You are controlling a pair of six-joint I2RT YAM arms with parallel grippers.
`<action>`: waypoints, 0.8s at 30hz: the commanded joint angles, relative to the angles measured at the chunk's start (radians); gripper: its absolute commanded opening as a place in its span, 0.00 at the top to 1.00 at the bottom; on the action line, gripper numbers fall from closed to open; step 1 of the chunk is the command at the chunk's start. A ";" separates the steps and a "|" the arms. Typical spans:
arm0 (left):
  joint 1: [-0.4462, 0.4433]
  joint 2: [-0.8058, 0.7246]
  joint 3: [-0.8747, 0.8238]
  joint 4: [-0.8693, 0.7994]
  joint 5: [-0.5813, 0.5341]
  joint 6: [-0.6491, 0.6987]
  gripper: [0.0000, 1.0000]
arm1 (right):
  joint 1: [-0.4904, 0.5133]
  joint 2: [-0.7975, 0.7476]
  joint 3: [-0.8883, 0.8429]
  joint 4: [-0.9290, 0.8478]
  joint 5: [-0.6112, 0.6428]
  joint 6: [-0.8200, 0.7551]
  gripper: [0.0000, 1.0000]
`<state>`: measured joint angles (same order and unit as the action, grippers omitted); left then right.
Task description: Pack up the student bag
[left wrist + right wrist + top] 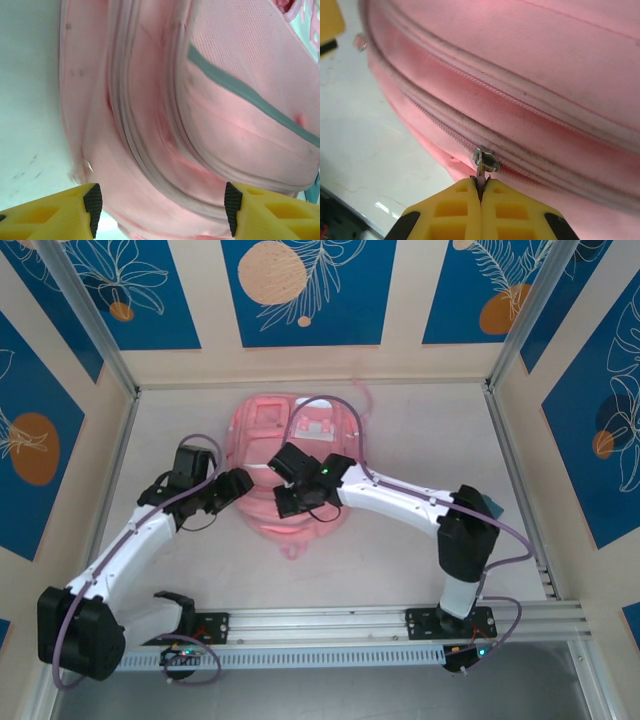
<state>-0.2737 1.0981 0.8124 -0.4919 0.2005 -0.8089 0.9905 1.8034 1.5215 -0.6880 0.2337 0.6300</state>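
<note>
The bag (262, 430) lies mid-frame on the desk (420, 440). The right end effector (481, 189) is clamped tight on the zip pull (485, 161). The left end effector (160, 205) gapes wide, empty. Best to pull along the zip line, with the left bracing the bag.

The student bag (262, 430) is pink, with a grey-green strip (240, 92) and a silver zip pull (485, 161). The fingers (455, 210) are yellow with black pads (93, 200). The tabletop (430, 430) is off-white. The walls (310, 290) carry blue panels with orange discs and white leaf outlines.
</note>
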 commanded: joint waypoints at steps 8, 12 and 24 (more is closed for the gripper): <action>0.014 0.001 -0.086 0.078 0.076 -0.114 0.37 | 0.018 0.091 0.109 0.082 -0.102 -0.024 1.00; 0.014 0.050 -0.097 0.150 0.105 -0.137 0.41 | 0.022 0.082 0.095 0.087 -0.118 -0.029 1.00; 0.014 0.099 -0.102 0.234 0.114 -0.151 0.59 | 0.040 0.051 0.057 0.077 -0.113 -0.038 1.00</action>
<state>-0.2691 1.1805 0.7185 -0.3058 0.2897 -0.9546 1.0080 1.8954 1.5883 -0.6384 0.1566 0.6113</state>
